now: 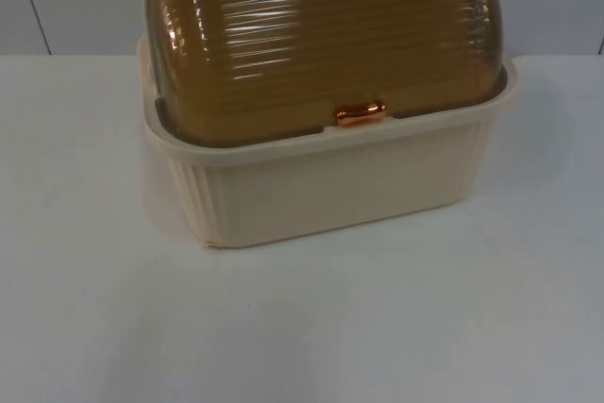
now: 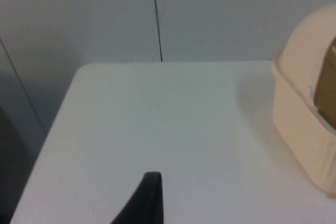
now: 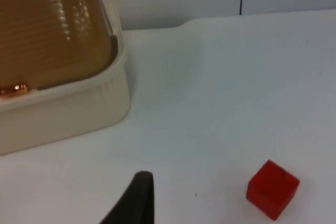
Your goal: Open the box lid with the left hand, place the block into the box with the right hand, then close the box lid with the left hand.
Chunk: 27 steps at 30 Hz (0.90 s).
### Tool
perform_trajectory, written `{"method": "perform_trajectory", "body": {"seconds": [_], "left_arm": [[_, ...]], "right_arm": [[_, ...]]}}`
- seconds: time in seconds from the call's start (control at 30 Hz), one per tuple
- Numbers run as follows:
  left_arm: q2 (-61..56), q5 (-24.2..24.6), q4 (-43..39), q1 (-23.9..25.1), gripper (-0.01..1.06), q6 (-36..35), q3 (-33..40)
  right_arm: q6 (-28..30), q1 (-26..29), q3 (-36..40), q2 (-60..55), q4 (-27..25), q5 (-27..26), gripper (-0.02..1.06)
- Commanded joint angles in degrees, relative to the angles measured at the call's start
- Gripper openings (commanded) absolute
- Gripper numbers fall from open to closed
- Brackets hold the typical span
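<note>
A cream ribbed box (image 1: 330, 186) stands at the back middle of the table, its amber see-through domed lid (image 1: 321, 35) down and shut. A copper handle (image 1: 360, 114) sits at the lid's front edge. In the right wrist view a small red block (image 3: 272, 189) lies on the white table, to the right of the box (image 3: 63, 114) and well apart from it. My right gripper (image 3: 137, 198) hovers over the table between box and block, touching neither. My left gripper (image 2: 149, 198) hangs over bare table left of the box (image 2: 307, 124).
The white table top (image 1: 302, 327) stretches wide in front of the box. In the left wrist view the table's left edge (image 2: 50, 135) and far edge meet the grey partition wall (image 2: 157, 14).
</note>
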<state>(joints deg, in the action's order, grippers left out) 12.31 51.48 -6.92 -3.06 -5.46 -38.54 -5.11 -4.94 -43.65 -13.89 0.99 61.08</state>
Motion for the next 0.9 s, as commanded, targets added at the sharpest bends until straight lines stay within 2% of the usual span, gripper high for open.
{"method": "perform_trajectory", "body": {"seconds": [0.0, 0.2, 0.33, 0.47, 0.7, 0.83, 0.87], "left_arm": [[3.52, -2.90, -1.13, -0.30, 1.05, -0.59, -2.10], [15.05, -4.97, -1.13, -0.30, 1.05, 0.96, -8.15], [20.78, -13.02, -0.90, -0.30, 1.05, -1.21, -11.10], [25.11, -16.60, -0.46, -0.30, 1.05, -1.67, -11.46], [31.00, -16.17, 1.28, -0.30, 1.05, -0.05, -11.46], [36.87, -14.11, 6.02, -0.30, 1.05, 7.61, -11.46], [36.87, -14.11, 6.02, -0.30, 1.05, 7.61, -11.46]], "right_arm": [[1.66, 0.31, -3.00, -2.80, 0.37, -2.04, 1.05], [1.67, 0.31, -10.00, -12.71, 4.31, -4.78, 1.05], [1.80, 0.31, -10.56, -19.22, 5.32, -9.79, 1.05], [1.95, 0.31, -10.56, -24.81, 5.32, -12.96, 1.05], [0.10, 0.31, -10.56, -29.50, 4.82, -14.47, 1.05], [0.10, 0.31, -10.56, -29.92, 5.34, -15.17, 1.05], [0.10, 0.31, -10.56, -29.92, 5.34, -15.17, 1.05]]}}
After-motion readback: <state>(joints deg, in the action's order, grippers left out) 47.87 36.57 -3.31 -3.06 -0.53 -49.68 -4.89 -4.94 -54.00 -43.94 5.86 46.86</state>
